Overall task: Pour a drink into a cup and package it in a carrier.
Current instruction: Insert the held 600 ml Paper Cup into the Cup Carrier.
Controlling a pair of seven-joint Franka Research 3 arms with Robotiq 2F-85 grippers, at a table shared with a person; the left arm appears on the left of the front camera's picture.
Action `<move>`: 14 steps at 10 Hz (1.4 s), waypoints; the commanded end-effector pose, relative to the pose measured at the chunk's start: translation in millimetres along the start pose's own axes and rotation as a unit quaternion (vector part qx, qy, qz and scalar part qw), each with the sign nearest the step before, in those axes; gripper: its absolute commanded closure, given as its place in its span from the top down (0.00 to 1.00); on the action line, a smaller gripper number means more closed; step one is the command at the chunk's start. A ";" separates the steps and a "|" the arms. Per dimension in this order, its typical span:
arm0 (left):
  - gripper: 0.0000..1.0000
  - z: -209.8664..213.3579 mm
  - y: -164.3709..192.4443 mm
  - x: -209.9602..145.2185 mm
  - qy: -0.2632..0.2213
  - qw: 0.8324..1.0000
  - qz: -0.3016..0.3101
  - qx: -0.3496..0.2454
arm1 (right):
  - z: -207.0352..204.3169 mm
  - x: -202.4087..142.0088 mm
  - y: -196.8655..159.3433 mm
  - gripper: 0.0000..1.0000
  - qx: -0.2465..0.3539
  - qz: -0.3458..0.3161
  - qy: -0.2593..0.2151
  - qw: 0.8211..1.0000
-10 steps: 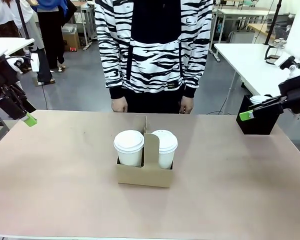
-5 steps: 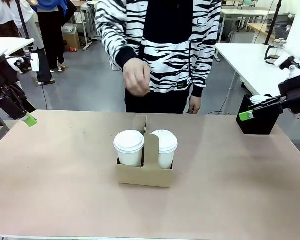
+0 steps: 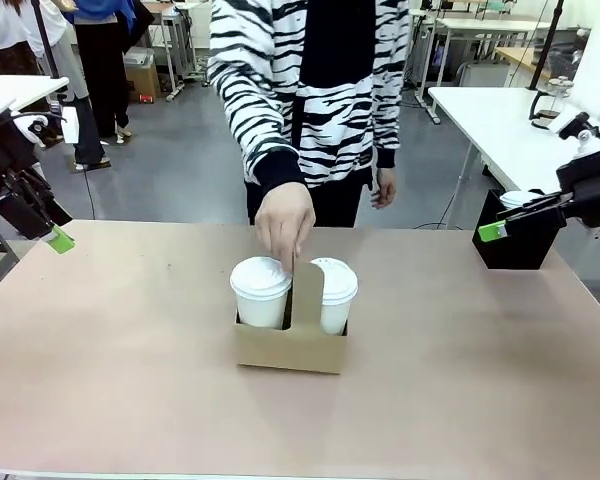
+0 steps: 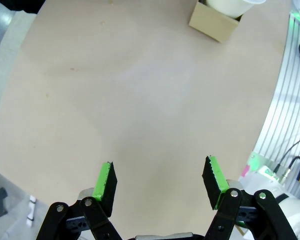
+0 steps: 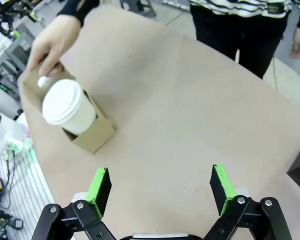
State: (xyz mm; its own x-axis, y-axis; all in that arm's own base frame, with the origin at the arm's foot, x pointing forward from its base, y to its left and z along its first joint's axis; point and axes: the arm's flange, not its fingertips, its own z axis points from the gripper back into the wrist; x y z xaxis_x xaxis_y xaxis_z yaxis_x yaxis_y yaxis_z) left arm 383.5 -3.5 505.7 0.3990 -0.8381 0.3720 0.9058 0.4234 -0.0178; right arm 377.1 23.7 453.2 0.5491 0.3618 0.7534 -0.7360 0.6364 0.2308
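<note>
Tabletop [image 3: 130, 380] of plain tan-pink laminate, matte and bare save for faint specks, spread wide beneath both arms. Carrier [image 3: 290, 345] of tan cardboard set at mid-table, well ahead of both sets of jaws and touching neither, loaded with two white lidded cups: left cup [image 3: 260, 292] and right cup [image 3: 332, 294] parted by the upright handle tab. Person's hand [image 3: 284, 222] lowered from the far side, fingers pinched at the top of that tab between the two lids; other hand [image 3: 383, 187] hanging by the striped black-and-white top.

Left gripper [image 4: 160, 181] held over the table's left edge, jaws spread wide with nothing but bare laminate between the green pads [image 4: 104, 181]; carrier's corner far ahead and off to the right of the jaws in the left wrist view. Right gripper [image 5: 161, 188] likewise parted wide and empty over bare table, carrier [image 5: 87, 135] and one lidded cup [image 5: 68, 106] well ahead and to the left of its jaws, person's hand [image 5: 52, 45] on the tab beyond.

Black box [image 3: 520, 240] at the table's far right edge, just behind the right gripper's green tip in the front view. Grey floor beyond, white worktables at right with a glass carafe [image 3: 552, 103] on one, people standing at far left.
</note>
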 end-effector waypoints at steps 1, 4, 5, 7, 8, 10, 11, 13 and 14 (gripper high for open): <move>0.86 0.7 -0.7 -0.4 -0.006 1.000 0.002 -0.003 | 1.4 -2.1 -1.1 1.00 -0.002 0.011 -0.001 1.000; 0.86 0.7 -0.7 -0.4 -0.006 1.000 0.002 -0.003 | 1.4 -2.1 -1.1 1.00 -0.002 0.011 -0.001 1.000; 0.86 0.7 -0.7 -0.4 -0.006 1.000 0.002 -0.003 | 1.4 -2.1 -1.1 1.00 -0.002 0.011 -0.001 1.000; 0.86 0.7 -0.7 -0.4 -0.006 1.000 0.002 -0.003 | 1.4 -2.1 -1.1 1.00 -0.002 0.011 -0.001 1.000; 0.86 0.7 -0.7 -0.4 -0.006 1.000 0.002 -0.003 | 1.4 -2.1 -1.1 1.00 -0.002 0.011 -0.001 1.000; 0.86 0.7 -0.7 -0.4 -0.006 1.000 0.002 -0.003 | 1.4 -2.1 -1.1 1.00 -0.002 0.011 -0.001 1.000; 0.86 0.7 -0.7 -0.4 -0.006 1.000 0.002 -0.003 | 1.4 -2.1 -1.1 1.00 -0.002 0.011 -0.001 1.000; 0.86 0.7 -0.7 -0.4 -0.006 1.000 0.002 -0.003 | 1.4 -2.1 -1.1 1.00 -0.002 0.011 -0.001 1.000; 0.86 0.7 -0.7 -0.4 -0.006 1.000 0.002 -0.003 | 1.4 -2.1 -1.1 1.00 -0.002 0.011 -0.001 1.000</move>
State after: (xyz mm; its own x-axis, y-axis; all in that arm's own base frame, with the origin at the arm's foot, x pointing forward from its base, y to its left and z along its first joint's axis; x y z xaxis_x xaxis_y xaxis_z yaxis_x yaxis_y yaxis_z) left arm 383.5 -3.5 505.7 0.3990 -0.8381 0.3720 0.9058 0.4234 -0.0178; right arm 377.1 23.7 453.2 0.5491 0.3618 0.7534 -0.7360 0.6364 0.2308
